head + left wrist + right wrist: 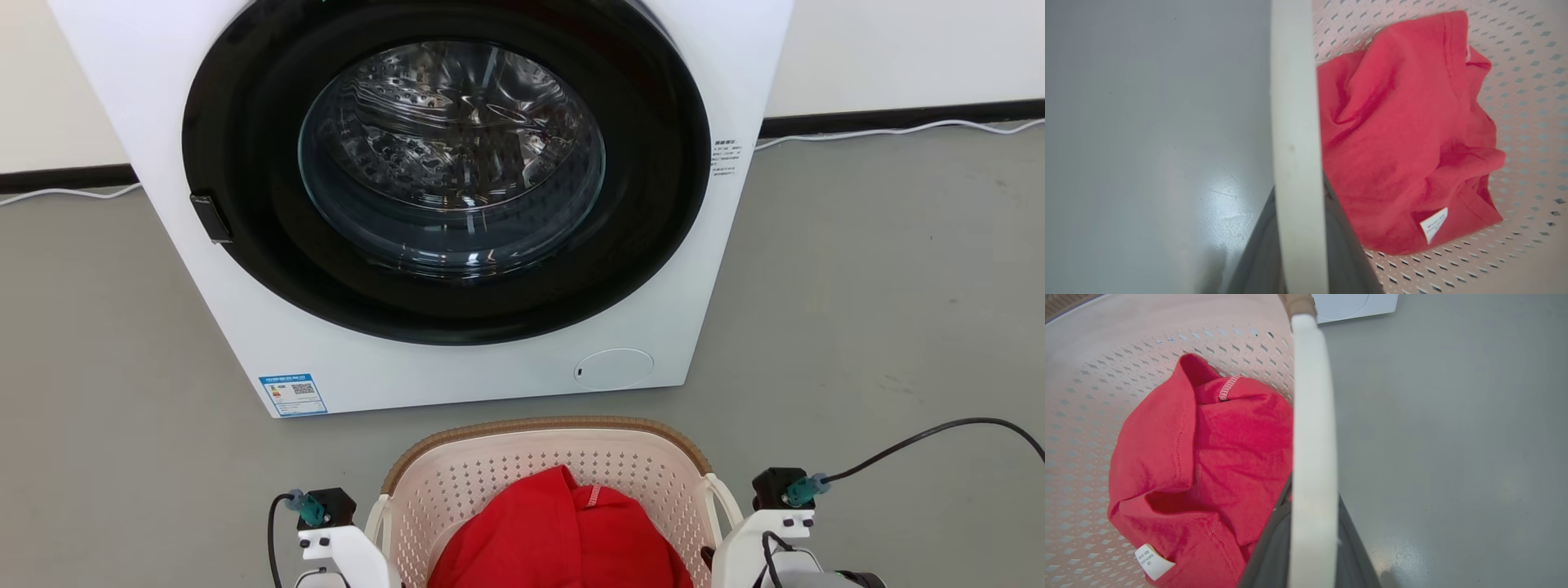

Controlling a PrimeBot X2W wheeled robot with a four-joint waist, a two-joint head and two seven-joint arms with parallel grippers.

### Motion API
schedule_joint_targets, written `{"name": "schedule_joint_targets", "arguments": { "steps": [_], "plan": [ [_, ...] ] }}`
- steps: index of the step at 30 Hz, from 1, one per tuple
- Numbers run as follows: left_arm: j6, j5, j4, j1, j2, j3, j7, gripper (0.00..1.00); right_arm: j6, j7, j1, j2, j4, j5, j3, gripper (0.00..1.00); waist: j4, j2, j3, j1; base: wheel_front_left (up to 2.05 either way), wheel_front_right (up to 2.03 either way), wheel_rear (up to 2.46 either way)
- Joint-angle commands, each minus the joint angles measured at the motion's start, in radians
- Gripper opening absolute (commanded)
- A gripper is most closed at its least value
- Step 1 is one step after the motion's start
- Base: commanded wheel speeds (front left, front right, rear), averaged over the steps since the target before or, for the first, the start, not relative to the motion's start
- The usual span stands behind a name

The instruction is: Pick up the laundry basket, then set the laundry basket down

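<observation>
Holding a crumpled red garment (563,531) with a small white tag (1434,224), the laundry basket (490,474) shows low in the head view, just before the washer (457,371). Its cream perforated plastic walls curve under a brown woven-look rim (539,425). Each white loop runs between dark fingers (1257,253): the left hand (1298,196) is clenched on the left handle (1294,102), the right hand (1312,494) on the right handle (1312,396). The washer is boxy and white, its round glass door (451,155) showing a shiny drum, on smooth grey floor (857,327).
</observation>
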Motion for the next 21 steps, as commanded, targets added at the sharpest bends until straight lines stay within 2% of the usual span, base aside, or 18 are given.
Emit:
{"name": "schedule_joint_targets", "arguments": {
  "steps": [1, 21],
  "plan": [
    [-0.012, -0.001, -0.011, -0.044, 0.006, 0.022, -0.011, 0.00, 0.015, -0.009, -0.020, 0.006, -0.011, 0.013, 0.011, 0.00, -0.001, 0.0000, 0.001, 0.0000, 0.00, 0.00, 0.00],
    [-0.012, -0.004, -0.014, -0.049, 0.008, 0.026, -0.010, 0.00, 0.015, -0.020, -0.040, 0.006, -0.008, 0.045, 0.047, 0.00, -0.005, 0.0000, 0.007, 0.0000, 0.00, 0.00, 0.00]
  ]
}}
